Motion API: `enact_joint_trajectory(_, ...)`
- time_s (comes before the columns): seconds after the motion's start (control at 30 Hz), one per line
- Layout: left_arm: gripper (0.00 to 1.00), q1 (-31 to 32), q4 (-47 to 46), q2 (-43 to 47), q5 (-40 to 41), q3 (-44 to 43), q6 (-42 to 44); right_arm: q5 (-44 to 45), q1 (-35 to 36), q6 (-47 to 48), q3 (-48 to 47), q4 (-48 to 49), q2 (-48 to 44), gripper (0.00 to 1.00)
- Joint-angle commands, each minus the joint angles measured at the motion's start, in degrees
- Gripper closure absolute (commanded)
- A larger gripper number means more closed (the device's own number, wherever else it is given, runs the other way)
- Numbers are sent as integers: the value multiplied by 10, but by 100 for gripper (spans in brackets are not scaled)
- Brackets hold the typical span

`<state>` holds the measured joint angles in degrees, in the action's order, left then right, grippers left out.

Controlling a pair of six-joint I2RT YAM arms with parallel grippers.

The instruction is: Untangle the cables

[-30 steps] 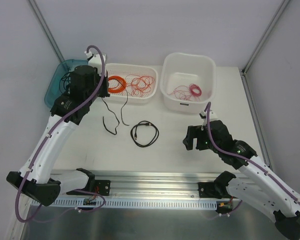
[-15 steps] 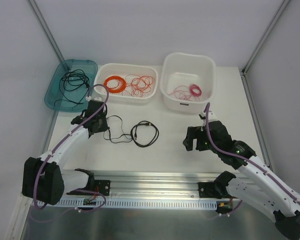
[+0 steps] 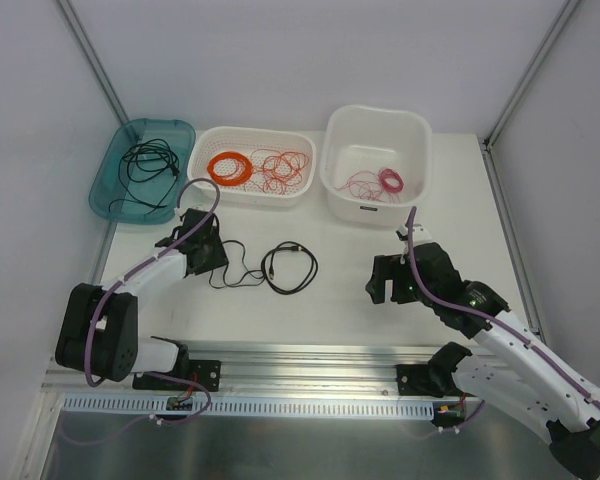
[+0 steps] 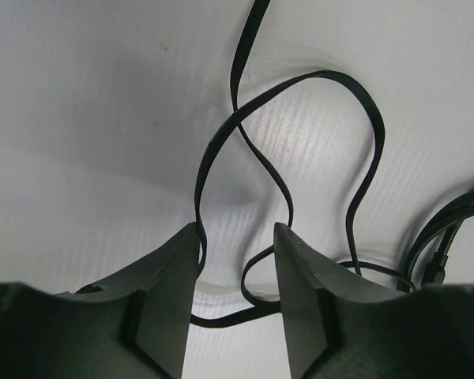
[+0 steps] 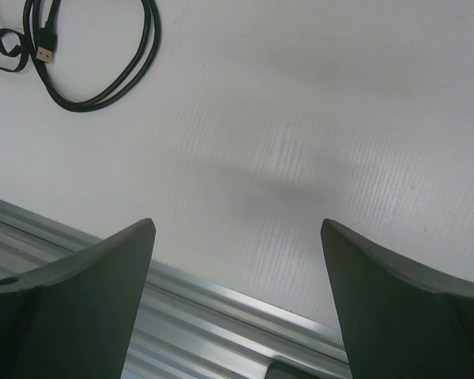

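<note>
White table (image 3: 340, 230) fills the scene, with a teal tray (image 3: 108, 175), a basket (image 3: 250, 198) and a tub (image 3: 375, 213) lined along its far edge. A loose reddish tangle lies in the basket just beside an orange coil (image 3: 230, 167). A thin black wire (image 3: 235, 270) sprawls on the table in front of it, its loops reaching towards a USB lead (image 3: 316, 268) near the middle. The left tool (image 3: 208, 258) sits low over that wire with its fingers parted and released. In the wrist view two strands run through the gap, one hugging the inner face of a finger (image 4: 170, 292), and nothing looks pinched. The right tool (image 3: 388, 280) hangs spread wide over bare table, gripping nothing. The risk, as I judge it, is in lifting away: a strand lying against a finger could catch and be dragged, pulling the black wire over the USB lead and knotting the two. A careless reach into the basket could also hook the coil together with the tangle.
</note>
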<state>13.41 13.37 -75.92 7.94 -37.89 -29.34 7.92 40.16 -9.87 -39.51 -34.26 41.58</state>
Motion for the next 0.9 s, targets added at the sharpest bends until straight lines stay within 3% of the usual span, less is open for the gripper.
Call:
enact_joint_trajectory(0.0,57,-4,-36,-9,-15,4,-19,1,2,-6,1,3,-5,9)
enact_joint_trajectory(0.13,49,-4,-42,-22,-23,2,-24,-1,2,-6,0,6,-2,9)
enact_joint_trajectory(0.5,50,-4,-53,-26,-33,8,-26,-3,1,-2,2,11,7,9)
enact_joint_trajectory(0.7,71,-4,-54,-58,-21,4,-33,-1,2,-2,0,10,3,9)
enact_joint_trajectory(0.87,100,-4,-53,-42,-26,0,-27,3,1,1,1,5,-1,9)
